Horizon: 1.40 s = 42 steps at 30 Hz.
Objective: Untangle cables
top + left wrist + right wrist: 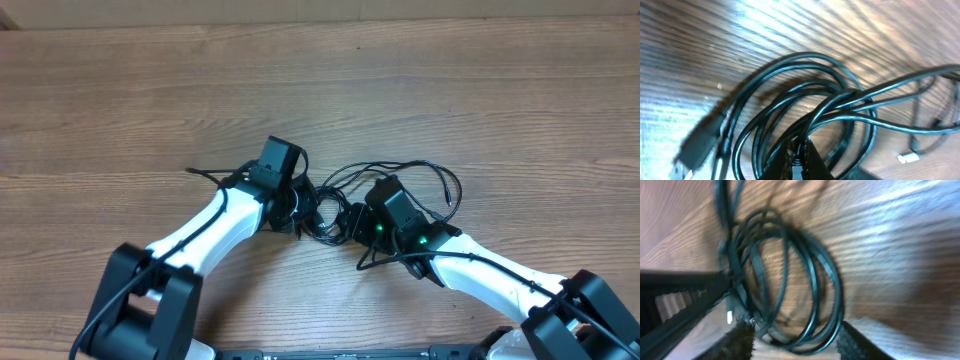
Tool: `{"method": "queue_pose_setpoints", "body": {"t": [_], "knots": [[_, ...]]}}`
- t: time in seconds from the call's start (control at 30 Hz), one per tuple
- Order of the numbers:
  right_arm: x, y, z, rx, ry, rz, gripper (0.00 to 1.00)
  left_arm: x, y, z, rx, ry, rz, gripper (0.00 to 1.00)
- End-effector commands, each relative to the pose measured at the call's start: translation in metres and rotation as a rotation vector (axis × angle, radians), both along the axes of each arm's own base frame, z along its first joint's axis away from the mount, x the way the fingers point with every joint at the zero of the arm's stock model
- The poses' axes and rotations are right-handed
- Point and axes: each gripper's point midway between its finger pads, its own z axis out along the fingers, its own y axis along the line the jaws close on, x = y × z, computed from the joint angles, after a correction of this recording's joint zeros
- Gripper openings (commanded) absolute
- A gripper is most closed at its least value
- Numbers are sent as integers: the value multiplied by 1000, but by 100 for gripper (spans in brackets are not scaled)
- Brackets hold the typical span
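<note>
The black cables point(330, 205) lie bunched on the wooden table between my two grippers, with thin loops point(425, 172) spreading right. My left gripper point(303, 212) is at the bunch's left side. In the left wrist view its jaws point(799, 150) are shut on a strand where several cable loops point(805, 60) cross. My right gripper point(345, 222) meets the bunch from the right. Its fingers point(852, 337) stand apart, open, on either side of the coil point(827, 275), whose lower loops pass between them.
A black plug point(700, 142) lies left of the left fingers and a small silver tip point(910, 158) to the right. A dark part of the other arm point(680, 295) is close on the right wrist view's left. Bare wooden table point(320, 90) stretches behind.
</note>
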Motion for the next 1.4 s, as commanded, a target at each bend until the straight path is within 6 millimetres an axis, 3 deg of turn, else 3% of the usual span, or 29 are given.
{"method": "queue_pose_setpoints", "body": {"t": [0.0, 0.2, 0.5, 0.53, 0.6, 0.63, 0.7, 0.8, 0.97, 1.07, 1.13, 1.27, 1.37], "knots": [[15, -8, -9, -22, 3, -152, 46, 7, -7, 40, -57, -93, -38, 4], [13, -2, -21, -7, 34, -137, 46, 3, 4, 42, -6, -94, -24, 4], [-2, 6, -23, 31, 109, -82, 47, 17, 24, 47, -7, -107, 31, 4], [-2, 7, -23, 32, 106, -82, 50, 15, 25, 45, -3, -95, 31, 7], [1, 6, -23, 28, 94, -90, 52, 10, 20, 44, -8, -76, 36, 27], [2, 6, -22, 31, 90, -90, 52, 9, 17, 44, -9, -76, 33, 27], [2, 7, -21, 35, 88, -89, 52, 8, 13, 43, 19, -94, 16, 17], [1, 6, -23, 28, 95, -90, 52, 4, 17, 34, 139, -130, 12, 13], [1, 6, -22, 30, 93, -90, 52, -4, 11, 25, 167, -116, 26, 8], [1, 6, -22, 30, 93, -90, 52, -1, 19, 16, 220, -112, 50, 18], [1, 6, -22, 29, 94, -90, 52, -3, 20, 5, 237, -82, 54, 19], [1, 6, -22, 30, 93, -90, 52, -8, 7, -20, 201, -13, 17, 25], [1, 6, -22, 29, 94, -89, 52, -12, 3, -31, 185, 28, 8, 19]]}}
